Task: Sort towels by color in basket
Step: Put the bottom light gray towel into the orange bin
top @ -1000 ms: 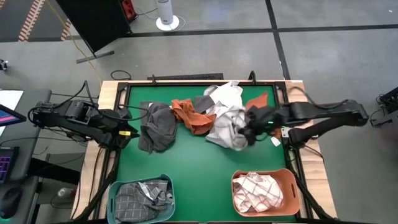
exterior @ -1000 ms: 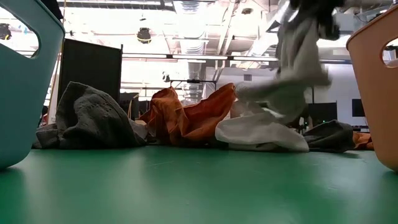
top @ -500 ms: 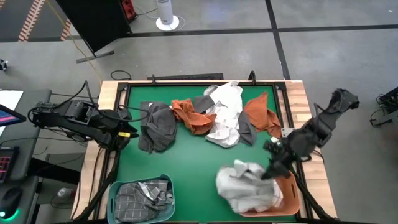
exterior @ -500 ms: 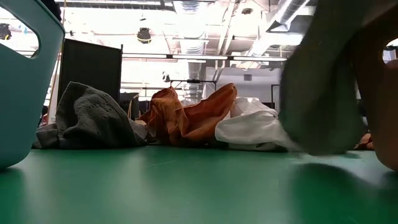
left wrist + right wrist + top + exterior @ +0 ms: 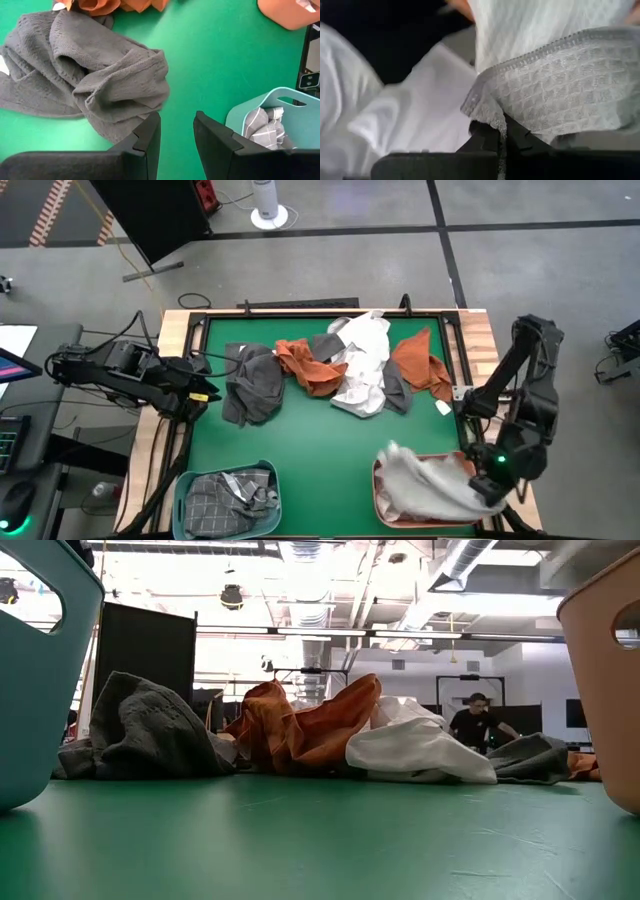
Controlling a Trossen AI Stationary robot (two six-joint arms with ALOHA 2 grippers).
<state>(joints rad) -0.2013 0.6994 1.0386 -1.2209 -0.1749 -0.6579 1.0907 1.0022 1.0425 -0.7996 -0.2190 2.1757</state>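
Your right hand (image 5: pixel 492 485) is over the orange basket (image 5: pixel 380 476) at the near right corner of the green counter (image 5: pixel 320 435), clenched on a light grey towel (image 5: pixel 425 485) that drapes across the basket's opening and hides what lies inside; in the right wrist view you can see its waffle weave (image 5: pixel 560 95) pinched between the closed fingers, with white cloth (image 5: pixel 410 125) just beyond it. Your left hand (image 5: pixel 207 393) waits at the left edge of the counter with its fingers (image 5: pixel 145 137) parted and nothing between them, just beside a crumpled dark grey towel (image 5: pixel 253 383). The rest of the unsorted towels lie in a loose row along the far half of the counter: a rust orange towel (image 5: pixel 305 365) touching the dark grey one, then a white towel (image 5: pixel 362 360) heaped in the middle with another dark grey piece (image 5: pixel 396 392) at its right edge, and a second rust orange towel (image 5: pixel 420 362) nearest the right rim. The teal basket (image 5: pixel 190 480) at the near left corner holds grey checked towels (image 5: pixel 225 500). In the low view a person (image 5: pixel 478 725) shows in the room far behind the pile
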